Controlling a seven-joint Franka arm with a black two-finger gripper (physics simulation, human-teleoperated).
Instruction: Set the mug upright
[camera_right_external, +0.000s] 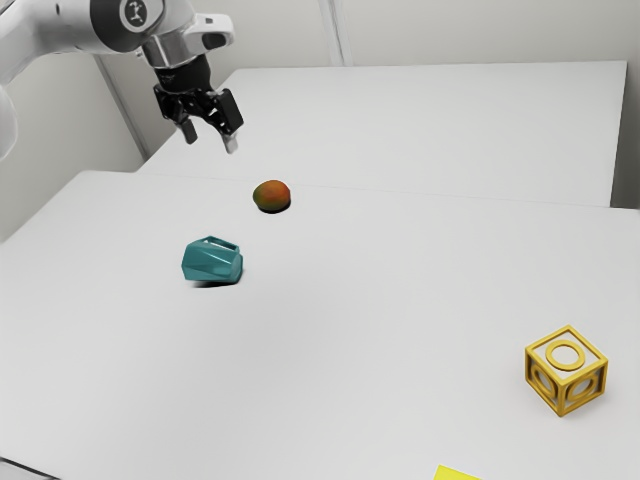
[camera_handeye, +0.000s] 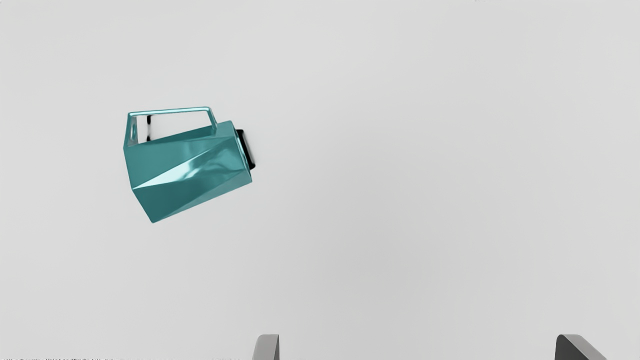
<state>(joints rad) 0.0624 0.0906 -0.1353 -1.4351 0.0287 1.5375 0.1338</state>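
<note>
One yellow object (camera_right_external: 457, 474) pokes in at the exterior view's bottom edge, before a yellow cube (camera_right_external: 566, 370). Farther back, the teal mug (camera_right_external: 212, 263) lies sideways on the table (camera_right_external: 350, 340) near a fruit (camera_right_external: 272, 195), the open claw (camera_right_external: 210, 140) above the tabletop.

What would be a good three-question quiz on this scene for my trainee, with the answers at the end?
1. Multiple choice: how does the teal mug lie?
a) upright
b) on its side
c) upside down

2. True or false: the gripper is open, with its fingers apart and nothing held between them.

3. Fill in the blank: the open-framed cube toward the exterior view's right is colored ____.

Key: 1 b; 2 true; 3 yellow.
</note>
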